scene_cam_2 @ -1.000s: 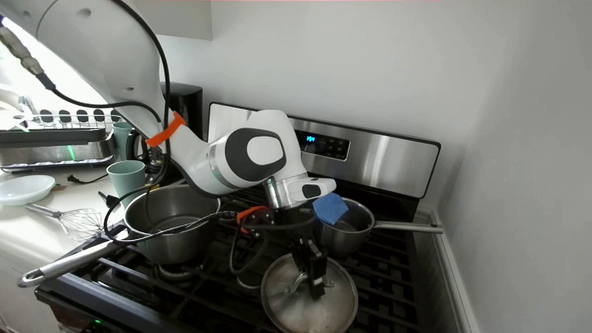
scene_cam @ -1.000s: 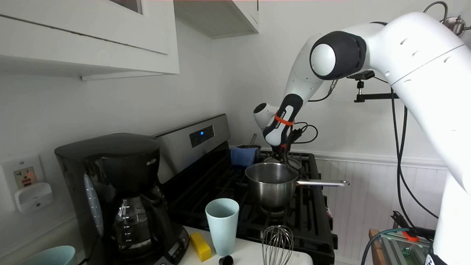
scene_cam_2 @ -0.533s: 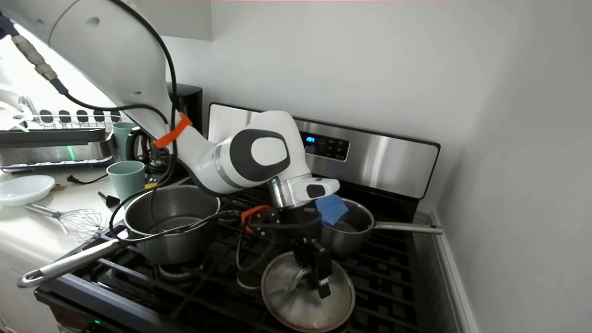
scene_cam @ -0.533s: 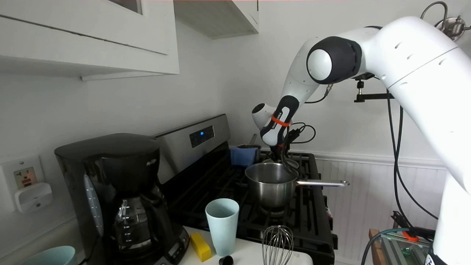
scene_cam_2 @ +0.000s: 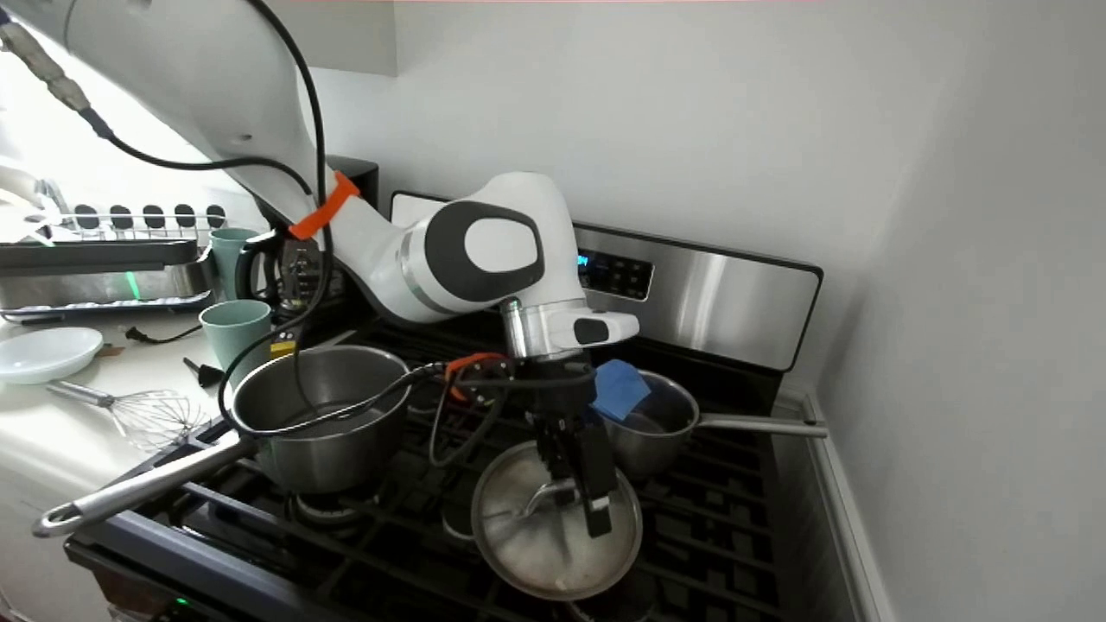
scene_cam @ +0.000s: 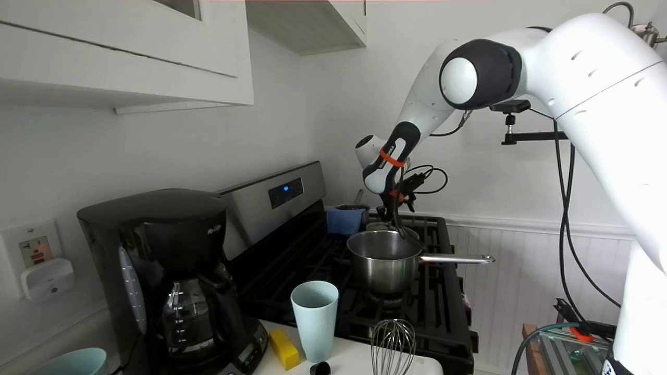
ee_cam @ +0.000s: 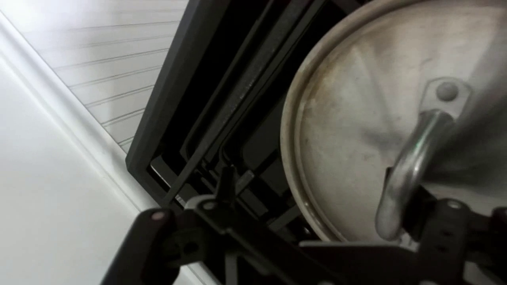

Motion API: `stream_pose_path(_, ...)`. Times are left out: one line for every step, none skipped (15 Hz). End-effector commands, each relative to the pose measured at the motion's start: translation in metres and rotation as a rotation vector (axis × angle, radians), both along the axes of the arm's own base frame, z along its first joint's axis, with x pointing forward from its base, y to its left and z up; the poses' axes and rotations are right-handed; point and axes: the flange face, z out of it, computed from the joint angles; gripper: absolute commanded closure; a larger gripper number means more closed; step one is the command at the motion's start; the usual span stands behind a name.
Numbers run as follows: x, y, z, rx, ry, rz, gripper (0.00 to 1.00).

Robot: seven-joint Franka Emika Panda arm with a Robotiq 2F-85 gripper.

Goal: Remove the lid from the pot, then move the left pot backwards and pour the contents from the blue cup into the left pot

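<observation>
The black two-fingered claw (ee_cam: 308, 173) is spread pretty wide, with one finger (ee_cam: 418, 204) tucked under the shiny, curved metal handle (ee_cam: 412, 166) of that round steel lid (ee_cam: 372, 107).

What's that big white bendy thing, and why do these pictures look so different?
That's a robot arm; its grabbing end is the tool. Two pictures come from cameras away from the arm, the third from a camera on its wrist, looking at a lid. A shiny pot and a smaller pot sit on the stove. A pale blue cup and a whisk are on the counter. The tool isn't squeezing anything: its fingers are spread apart. The lid's handle crosses in front of one finger, but I can't tell if the lid hangs there.
</observation>
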Motion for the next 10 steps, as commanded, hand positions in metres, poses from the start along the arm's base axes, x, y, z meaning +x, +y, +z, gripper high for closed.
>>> stream_pose_path(-0.005, 0.003, 0.025, -0.017, 0.04, -0.046, 0.0)
stream_pose_path(-0.005, 0.003, 0.028, -0.027, 0.05, -0.057, 0.0)
stream_pose_path(-0.005, 0.003, 0.03, -0.026, 0.056, -0.062, 0.0)
stream_pose_path(-0.004, 0.003, 0.03, -0.022, 0.057, -0.067, 0.0)
stream_pose_path(-0.003, 0.004, 0.029, -0.012, 0.058, -0.069, 0.0)
stream_pose_path(-0.002, 0.005, 0.029, 0.0, 0.054, -0.07, 0.0)
stream_pose_path(-0.002, 0.008, 0.03, 0.015, 0.049, -0.071, 0.0)
stream_pose_path(-0.002, 0.015, 0.034, 0.058, 0.033, -0.073, 0.0)
stream_pose_path(-0.002, 0.022, 0.038, 0.088, 0.022, -0.08, 0.0)
stream_pose_path(-0.004, 0.032, 0.044, 0.132, 0.006, -0.084, 0.0)
